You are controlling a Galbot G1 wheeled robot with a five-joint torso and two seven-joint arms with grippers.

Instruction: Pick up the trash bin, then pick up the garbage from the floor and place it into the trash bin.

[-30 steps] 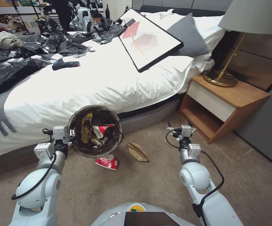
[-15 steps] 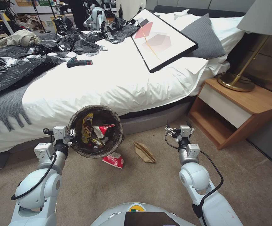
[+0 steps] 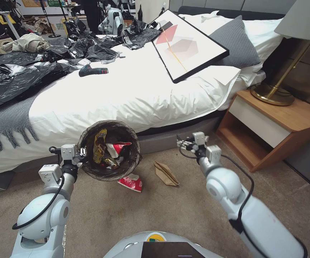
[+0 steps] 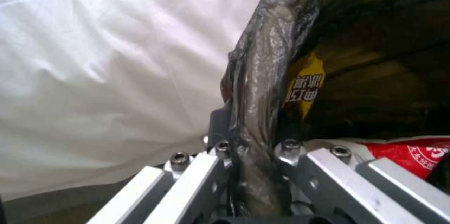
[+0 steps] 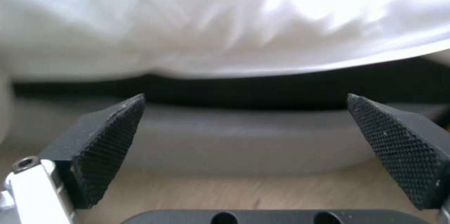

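Observation:
My left gripper (image 3: 80, 152) is shut on the rim of the trash bin (image 3: 109, 149), held above the floor (image 3: 169, 211) and tipped toward me; its dark bag (image 4: 258, 87) is pinched between the jaws. Yellow and red wrappers (image 3: 106, 147) lie inside the bin. On the carpet just below it lies a red wrapper (image 3: 130, 182), and to its right a flattened brown paper bag (image 3: 165, 173). My right gripper (image 3: 182, 144) hangs open above and right of the paper bag, its black pads (image 5: 112, 136) wide apart, facing the bed base.
The bed (image 3: 126, 93) with white sheet runs across the back, with black bags, a framed picture (image 3: 189, 44) and a grey pillow on it. A wooden nightstand (image 3: 273, 125) with a brass lamp stands at the right. Open carpet lies in front of me.
The camera has turned, shifting the scene rightward. My right arm has swung left and forward toward the bed base. The left arm and bin keep their pose.

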